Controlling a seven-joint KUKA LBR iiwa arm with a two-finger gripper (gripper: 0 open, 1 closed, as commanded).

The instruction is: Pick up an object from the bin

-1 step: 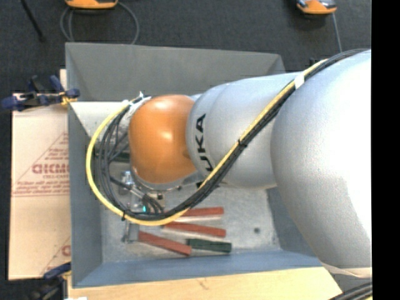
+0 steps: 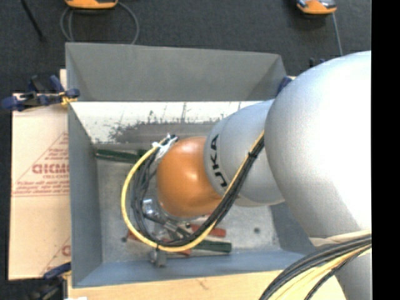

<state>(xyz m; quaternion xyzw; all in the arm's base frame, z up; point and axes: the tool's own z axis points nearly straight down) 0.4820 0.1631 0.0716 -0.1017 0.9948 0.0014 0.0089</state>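
My gripper is low in the front left part of the bin, mostly hidden beneath the arm's orange cover and cables. A dark green, long tool lies along the front wall just right of it, with a red piece beside it. A small red-orange thing shows at the gripper's left side. Nothing can be made out between the fingers.
A long dark green stick-like thing lies near the back left of the bin floor. The arm covers the middle and right of the bin. Bare floor shows along the left wall.
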